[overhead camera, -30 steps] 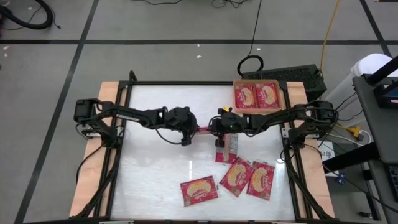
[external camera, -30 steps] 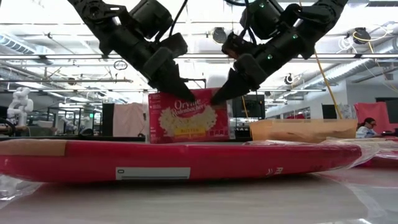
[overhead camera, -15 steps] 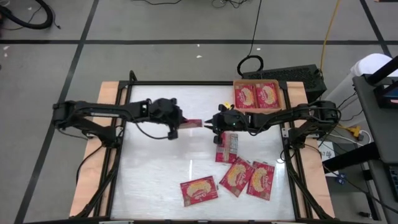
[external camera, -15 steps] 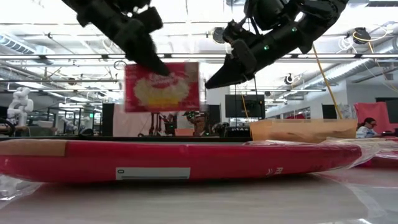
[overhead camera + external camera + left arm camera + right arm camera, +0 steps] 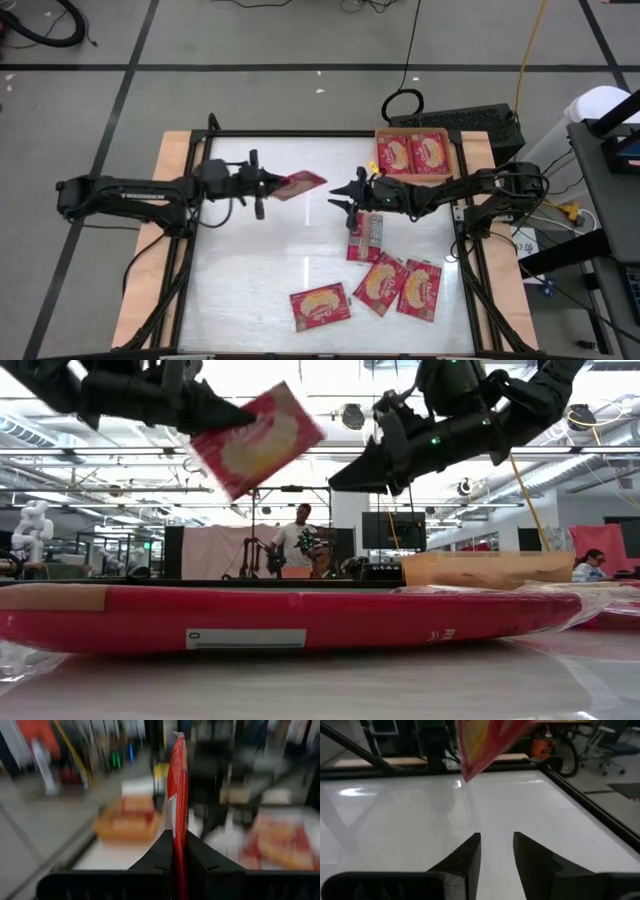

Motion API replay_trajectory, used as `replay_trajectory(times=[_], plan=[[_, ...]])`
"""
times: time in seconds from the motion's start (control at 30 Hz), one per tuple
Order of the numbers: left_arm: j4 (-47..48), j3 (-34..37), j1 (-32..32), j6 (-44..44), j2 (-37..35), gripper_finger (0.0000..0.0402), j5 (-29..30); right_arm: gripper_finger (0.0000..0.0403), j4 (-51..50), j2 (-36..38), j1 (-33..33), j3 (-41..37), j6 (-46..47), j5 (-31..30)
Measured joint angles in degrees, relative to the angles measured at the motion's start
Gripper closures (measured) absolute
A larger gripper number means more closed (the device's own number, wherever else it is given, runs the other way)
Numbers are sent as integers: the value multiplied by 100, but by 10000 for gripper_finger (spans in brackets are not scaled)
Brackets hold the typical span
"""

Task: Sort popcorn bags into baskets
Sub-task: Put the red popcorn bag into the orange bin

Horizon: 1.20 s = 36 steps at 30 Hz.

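High view: left hand [image 5: 268,185] grips a small flat red popcorn packet [image 5: 299,184] above the white tabletop [image 5: 250,260]; right hand [image 5: 341,196], fingers apart, holds nothing near the shallow orange tray [image 5: 452,156].

One red popcorn bag [image 5: 299,184] hangs tilted above the table, pinched at one edge by the left gripper [image 5: 268,183]. Four more bags [image 5: 385,278] lie flat near the table's front. The orange tray [image 5: 455,153], at the far right corner, holds two bags side by side.
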<state>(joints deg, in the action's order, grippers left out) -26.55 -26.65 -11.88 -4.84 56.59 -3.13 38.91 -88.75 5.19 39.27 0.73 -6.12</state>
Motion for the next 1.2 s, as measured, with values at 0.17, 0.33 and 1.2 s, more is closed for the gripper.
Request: replay_trajectory(times=[0.17,0.33,1.2], plan=[[-2346,701,7,286,407,382,-150,294,299,-7,-4,-25,55,-101],[-3500,760,95,350,1078,370,-182,294,1247,-4,-5,-23,-12,315],[-4674,78,39,0,2253,373,-461,262,1715,1,48,-9,-115,818]])
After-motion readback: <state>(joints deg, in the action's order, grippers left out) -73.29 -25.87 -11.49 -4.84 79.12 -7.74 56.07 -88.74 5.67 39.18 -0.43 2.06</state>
